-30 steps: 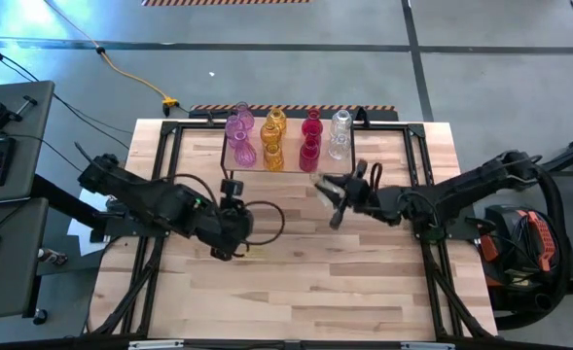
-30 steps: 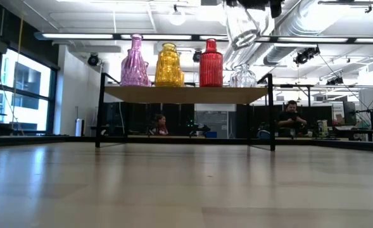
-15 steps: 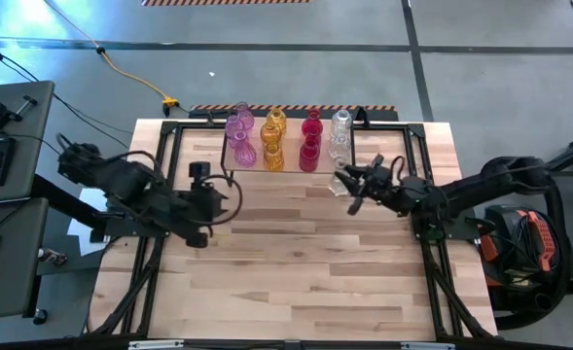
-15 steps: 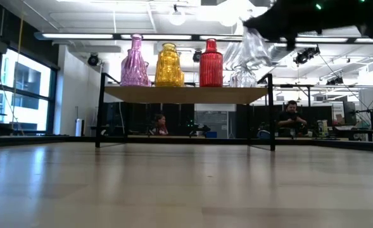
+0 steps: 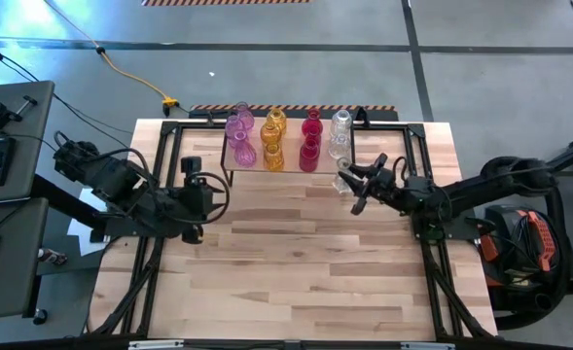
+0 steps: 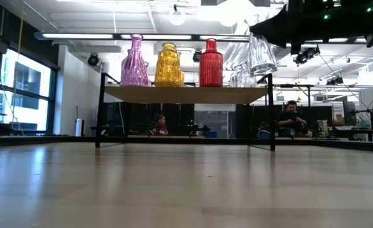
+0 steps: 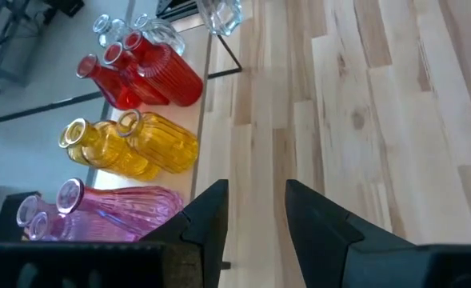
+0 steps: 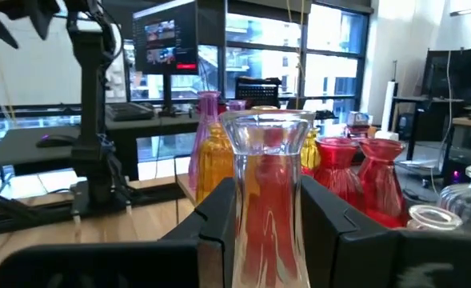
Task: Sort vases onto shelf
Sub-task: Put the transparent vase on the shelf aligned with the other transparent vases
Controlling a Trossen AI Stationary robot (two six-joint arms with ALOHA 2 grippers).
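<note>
Holding a clear vase (image 8: 265,200) upright, right tool (image 5: 349,185) at shelf (image 6: 186,94) right end, upper mid frame, should ease it beside clear ones w/o knocking reds; left tool (image 7: 255,212) narrow, empty.

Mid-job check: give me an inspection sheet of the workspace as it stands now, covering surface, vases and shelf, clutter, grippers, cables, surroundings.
Surface: wooden table, bare in front of the shelf.
Job's things: shelf at the table's far edge carries pink vases, yellow vases, red vases and a clear vase; another clear vase is held in the air at the shelf's clear end.
Clutter: nothing seen.
Grippers: right gripper shut on that clear vase; left gripper open and empty over the table's left part.
Cables: yellow cable on the floor behind the table.
Surroundings: two people at desks beyond the table.
</note>
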